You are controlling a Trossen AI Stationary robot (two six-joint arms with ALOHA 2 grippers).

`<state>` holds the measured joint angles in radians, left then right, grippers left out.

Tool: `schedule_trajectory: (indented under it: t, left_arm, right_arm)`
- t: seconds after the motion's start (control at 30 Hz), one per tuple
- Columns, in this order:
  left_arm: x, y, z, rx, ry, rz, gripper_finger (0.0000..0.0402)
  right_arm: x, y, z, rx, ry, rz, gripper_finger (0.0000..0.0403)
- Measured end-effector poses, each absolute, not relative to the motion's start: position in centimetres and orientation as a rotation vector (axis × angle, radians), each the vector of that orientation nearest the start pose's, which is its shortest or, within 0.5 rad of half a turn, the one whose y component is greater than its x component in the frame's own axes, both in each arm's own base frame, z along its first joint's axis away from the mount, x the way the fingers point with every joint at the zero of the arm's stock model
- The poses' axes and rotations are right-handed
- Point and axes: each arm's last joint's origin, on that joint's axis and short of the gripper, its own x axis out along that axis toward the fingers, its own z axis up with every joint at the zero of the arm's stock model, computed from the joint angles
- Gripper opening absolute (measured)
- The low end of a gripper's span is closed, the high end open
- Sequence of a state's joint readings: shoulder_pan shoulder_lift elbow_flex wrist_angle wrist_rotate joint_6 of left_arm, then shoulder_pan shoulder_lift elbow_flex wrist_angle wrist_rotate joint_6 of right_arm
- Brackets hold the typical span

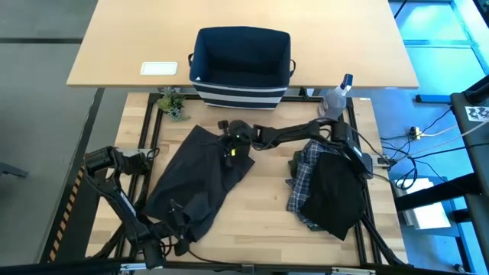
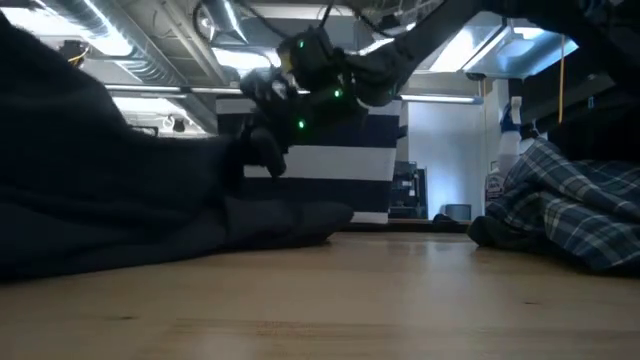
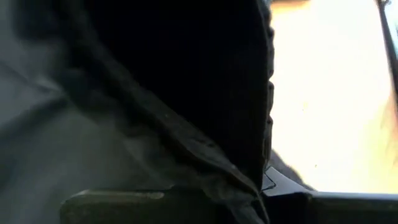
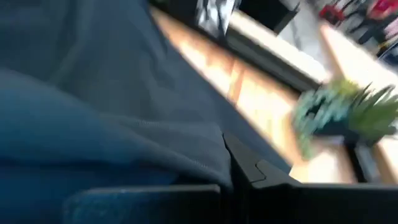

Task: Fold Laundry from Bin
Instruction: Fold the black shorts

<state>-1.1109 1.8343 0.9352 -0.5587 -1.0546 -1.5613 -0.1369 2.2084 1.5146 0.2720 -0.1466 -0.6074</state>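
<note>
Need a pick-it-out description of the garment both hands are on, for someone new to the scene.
Start at the striped navy bin on the far table. On the slatted table in front of it, left of the plaid-and-black heap, lies one dark navy-charcoal garment spread flat. It alone is plain, spread out, and pinched at opposite ends.

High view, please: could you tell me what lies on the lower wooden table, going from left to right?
Small green plant → dark navy-charcoal garment, with the right tool shut on its upper edge → blue-and-white plaid shirt → black garment lying on the shirt's right part.
</note>
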Motion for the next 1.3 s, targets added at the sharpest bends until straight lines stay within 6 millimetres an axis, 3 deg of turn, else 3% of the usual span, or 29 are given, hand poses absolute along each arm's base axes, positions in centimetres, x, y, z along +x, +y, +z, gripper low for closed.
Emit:
schedule_trajectory:
  t: [0.2, 0.53, 0.77, 1.1, 1.3]
  left_arm:
    - [16.5, -25.5, 12.0, -0.257, 0.619, 0.4, 0.0005]
    - [18.8, -26.3, 12.3, -0.244, 0.667, 0.252, 0.0005]
    - [18.8, -26.5, 12.3, -0.181, 0.697, 0.197, 0.0005]
    - [17.5, -25.0, 11.7, -0.08, 0.788, 0.314, 0.0005]
    - [16.4, -23.7, 11.6, 0.011, 0.835, 0.411, 0.0005]
  right_arm:
    - [48.1, -7.3, 14.4, -0.448, 0.555, 0.176, 0.0]
    - [46.3, -7.1, 12.3, -0.371, 0.819, 0.249, 0.0]
    - [44.7, -6.7, 11.8, -0.27, 1.001, 0.311, 0.0]
    - [42.8, -3.0, 11.1, -0.216, 1.229, 0.448, 0.0]
    - [42.0, 0.3, 12.0, -0.211, 1.29, 0.491, 0.0]
